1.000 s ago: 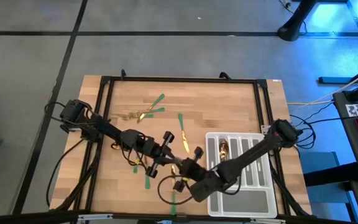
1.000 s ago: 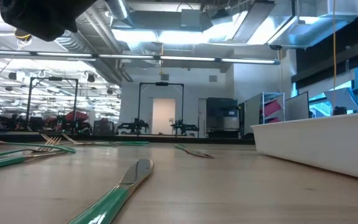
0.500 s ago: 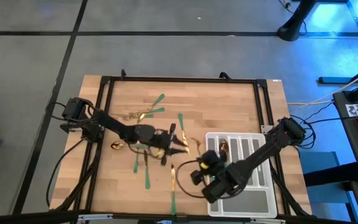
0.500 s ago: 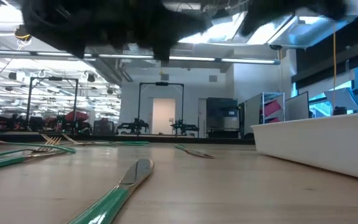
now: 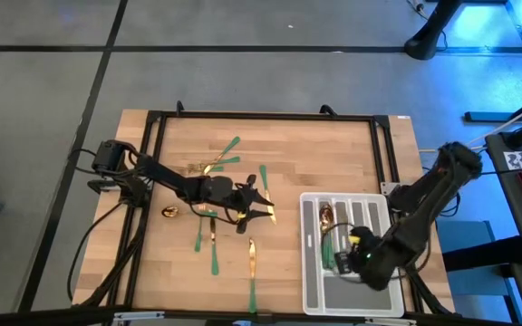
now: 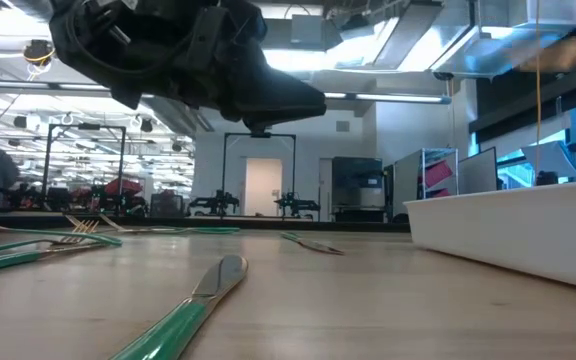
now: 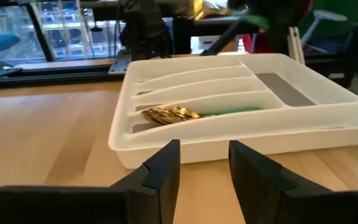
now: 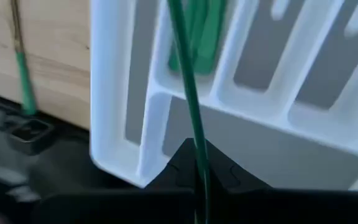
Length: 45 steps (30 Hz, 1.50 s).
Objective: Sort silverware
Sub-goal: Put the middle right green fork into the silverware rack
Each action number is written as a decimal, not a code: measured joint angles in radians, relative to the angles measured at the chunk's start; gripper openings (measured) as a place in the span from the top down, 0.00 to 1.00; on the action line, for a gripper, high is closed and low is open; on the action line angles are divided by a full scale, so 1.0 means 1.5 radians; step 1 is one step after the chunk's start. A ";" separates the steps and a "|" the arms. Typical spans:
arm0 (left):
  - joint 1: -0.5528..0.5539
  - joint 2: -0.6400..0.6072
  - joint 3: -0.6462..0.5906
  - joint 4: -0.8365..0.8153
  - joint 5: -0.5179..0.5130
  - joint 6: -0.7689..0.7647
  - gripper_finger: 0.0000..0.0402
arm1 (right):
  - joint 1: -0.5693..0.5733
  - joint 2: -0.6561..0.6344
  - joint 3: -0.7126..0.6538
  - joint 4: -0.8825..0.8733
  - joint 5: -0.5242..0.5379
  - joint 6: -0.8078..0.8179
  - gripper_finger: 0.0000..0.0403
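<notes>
The silverware is gold-headed with slim green handles. Forks (image 5: 214, 165), a spoon (image 5: 170, 211) and a knife (image 5: 252, 258) lie flat on the wooden table. More pieces (image 7: 169, 115) lie in a slot of the pale divided tray (image 5: 314, 290). My left gripper (image 5: 263, 205) hovers open over the table's middle, pointing at the tray, its fingers (image 7: 166, 168) bare. My right gripper (image 5: 344, 256) hangs over the tray, shut on one green-handled piece (image 8: 188, 93). The low view shows the knife (image 6: 183, 310) close up and the tray wall (image 6: 508, 230). My right gripper pinches the piece's thin green handle (image 8: 197, 158) between its two fingers. The fingers point steeply down over the tray. The handle runs on past the fingertips, lifted clear above the tray's slots. Which end of the handle it has, the fingers hide.
A black frame (image 5: 261, 116) runs along the table's edges. Two loose green-handled pieces (image 5: 214, 254) lie just near of my left arm. Bare wood lies between my left gripper and the tray's left wall (image 7: 129, 134).
My right gripper has swung from the table's near middle toward the right edge, over the tray, carrying the green-handled piece, and its wrist has rolled. My left gripper has shifted a little toward the table's far side and tipped up to near level.
</notes>
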<state>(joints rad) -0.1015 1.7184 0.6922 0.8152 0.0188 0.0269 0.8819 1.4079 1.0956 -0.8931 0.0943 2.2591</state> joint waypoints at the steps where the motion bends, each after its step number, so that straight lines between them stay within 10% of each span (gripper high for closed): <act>1: -0.002 0.000 0.000 0.000 0.000 0.001 0.68 | 0.002 -0.026 -0.041 0.045 0.001 0.027 1.00; 11: -0.002 0.000 0.001 0.002 0.000 0.028 0.68 | -0.056 -0.114 -0.315 0.418 -0.084 0.054 1.00; 33: -0.020 -0.001 0.001 -0.010 -0.001 0.016 0.68 | -0.114 -0.118 -0.339 0.314 -0.287 0.093 0.99; 45: -0.020 -0.001 0.001 -0.010 -0.001 0.015 0.68 | -0.154 -0.118 -0.339 0.328 -0.272 0.076 0.99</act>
<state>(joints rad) -0.1322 1.7168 0.6933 0.8005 0.0167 0.0489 0.6514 1.2312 0.5873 -0.4009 -0.3135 2.3728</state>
